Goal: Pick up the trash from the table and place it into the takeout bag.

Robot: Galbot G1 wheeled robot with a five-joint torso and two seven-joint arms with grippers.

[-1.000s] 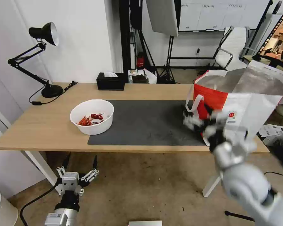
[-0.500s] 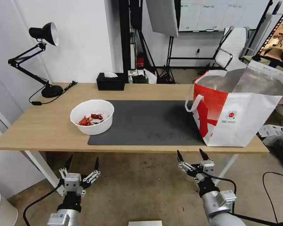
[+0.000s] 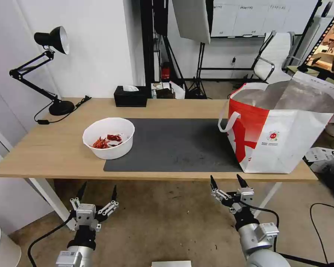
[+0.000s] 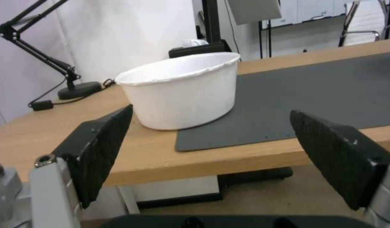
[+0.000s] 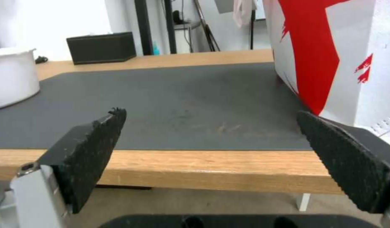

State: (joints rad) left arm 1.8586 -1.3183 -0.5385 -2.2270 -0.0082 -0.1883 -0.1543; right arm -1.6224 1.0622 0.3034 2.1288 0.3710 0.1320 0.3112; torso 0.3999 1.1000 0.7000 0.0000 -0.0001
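Both grippers, left gripper (image 3: pixel 97 190) and right gripper (image 3: pixel 228 181), spread in front of table (image 3: pixel 55 155).

No text can be read anywhere. The takeout bag (image 3: pixel 285 129), at the right end of the surface (image 3: pixel 52 148), bears a small round red-and-green logo (image 3: pixel 273 136) on its near white panel, with a line of tiny print under it, too small to make out. Its red side panel (image 5: pixel 317 47) carries only white and red shapes, no letters.
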